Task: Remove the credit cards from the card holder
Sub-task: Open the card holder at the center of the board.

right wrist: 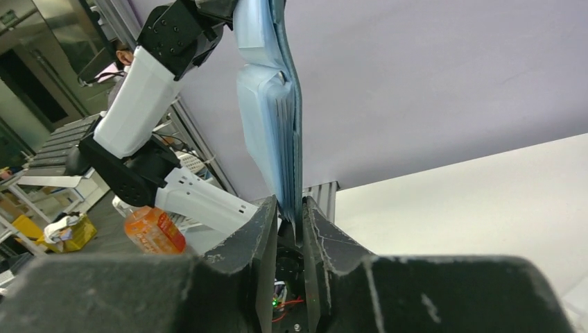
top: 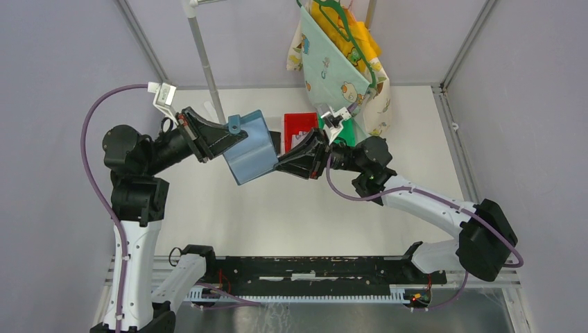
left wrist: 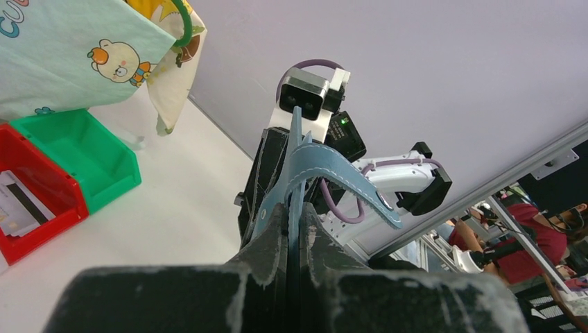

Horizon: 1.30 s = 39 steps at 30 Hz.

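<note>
The card holder (top: 251, 151) hangs in the air above the tabletop (top: 312, 215), stretched between the two claws. Its plain blue outer face is turned up toward the top camera, with a fold line running across it. The snap tab (top: 234, 125) sticks out at the corner next to the left claw (top: 236, 136).

From the right wrist, the card holder (right wrist: 274, 111) is seen edge-on, with paler blue pocket layers stacked on one side. No card can be told apart from those layers, so I cannot say what is in the pockets.

The left claw (left wrist: 291, 225) is clamped shut on one end of the card holder (left wrist: 312, 166), its fingers pressed flat on both faces, and the tab curls away past them. The right claw (top: 281, 163) meets the opposite end. In its own view the right claw (right wrist: 290, 211) has its jaws drawn in against the edge, which fills the narrow gap between them. It grips the card holder there, but I cannot tell whether a card is caught in the pinch as well.

Just behind the card holder and the right claw, a red bin (top: 299, 119) stands on the tabletop. The left wrist view shows a pale credit card (left wrist: 14, 208) with a dark stripe lying flat on the floor of the red bin (left wrist: 52, 182). A green bin (left wrist: 104, 170) stands touching the red one on its right side, and nothing shows in the part of it that is visible. Patterned cloth bags (top: 340, 62) hang above the bins at the back.
</note>
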{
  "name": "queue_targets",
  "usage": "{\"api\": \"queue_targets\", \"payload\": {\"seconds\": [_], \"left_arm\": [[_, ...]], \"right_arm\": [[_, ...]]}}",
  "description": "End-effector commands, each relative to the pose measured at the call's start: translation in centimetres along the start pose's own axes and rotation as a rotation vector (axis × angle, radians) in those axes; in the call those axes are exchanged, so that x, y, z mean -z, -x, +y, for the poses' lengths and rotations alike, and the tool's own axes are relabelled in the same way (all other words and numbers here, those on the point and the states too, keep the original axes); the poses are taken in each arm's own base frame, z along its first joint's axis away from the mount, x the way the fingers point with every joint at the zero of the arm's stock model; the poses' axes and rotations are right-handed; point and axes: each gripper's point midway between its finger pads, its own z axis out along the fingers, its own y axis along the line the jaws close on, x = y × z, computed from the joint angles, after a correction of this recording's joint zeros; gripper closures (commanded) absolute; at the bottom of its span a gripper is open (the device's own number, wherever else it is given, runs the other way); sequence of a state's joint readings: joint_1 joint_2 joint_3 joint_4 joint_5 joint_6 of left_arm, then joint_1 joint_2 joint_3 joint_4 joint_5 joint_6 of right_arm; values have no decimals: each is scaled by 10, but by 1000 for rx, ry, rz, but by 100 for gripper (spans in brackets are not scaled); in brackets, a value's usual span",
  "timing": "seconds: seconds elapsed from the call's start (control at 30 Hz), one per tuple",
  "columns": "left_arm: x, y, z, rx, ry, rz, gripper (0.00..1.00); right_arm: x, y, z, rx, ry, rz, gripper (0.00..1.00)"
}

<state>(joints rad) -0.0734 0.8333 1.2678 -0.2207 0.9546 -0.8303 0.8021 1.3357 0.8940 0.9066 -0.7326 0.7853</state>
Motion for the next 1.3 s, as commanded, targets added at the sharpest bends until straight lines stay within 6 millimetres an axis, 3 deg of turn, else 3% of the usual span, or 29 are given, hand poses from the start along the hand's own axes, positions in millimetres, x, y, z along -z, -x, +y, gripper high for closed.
{"api": "queue_targets", "payload": {"seconds": [0.0,0.3,0.67,0.83,0.97,1.07,1.2,1.27], "left_arm": [[2,8,-21,3,-65,-5,98],[1,4,-18,35,-67,10,98],[2,-2,-19,56,-83,37,98],[2,-3,-20,53,-89,43,98],[1,-3,-19,51,-91,44,98],[2,-2,-20,48,-93,43,98],[2,-1,-22,37,-96,42,98],[2,-2,-18,25,-84,41,90]], "right_arm": [[-7,34,8,134,5,-67,79],[-14,63,17,193,31,-166,79],[-29,76,19,190,55,-232,77],[-36,81,24,172,84,-257,63],[-40,81,33,131,138,-274,62],[-42,80,35,128,149,-277,69],[-44,80,41,97,181,-275,92],[-45,82,44,76,195,-277,100]]}}
